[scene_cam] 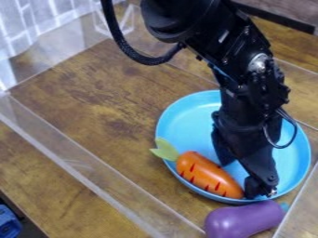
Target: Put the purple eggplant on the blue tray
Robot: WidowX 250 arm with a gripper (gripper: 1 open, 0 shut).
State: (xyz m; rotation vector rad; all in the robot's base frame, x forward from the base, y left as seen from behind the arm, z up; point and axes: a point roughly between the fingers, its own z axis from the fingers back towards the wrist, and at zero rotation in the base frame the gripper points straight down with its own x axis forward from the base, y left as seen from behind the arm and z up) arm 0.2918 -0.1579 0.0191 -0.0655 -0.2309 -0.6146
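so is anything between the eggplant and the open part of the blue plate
Yes. The carrot lies in the plate along its near rim, right by the eggplant, which sits on the wood just outside. The claw, open, hangs low over the same edge. The far side is bare.

Carrot [209,175] lies on tray [187,116]; eggplant [244,220] just outside its near rim.

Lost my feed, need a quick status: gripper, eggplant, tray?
Gripper open, low over the blue tray, holding nothing. Purple eggplant on the table just outside the tray's near rim. Orange carrot occupying the tray beside the gripper.
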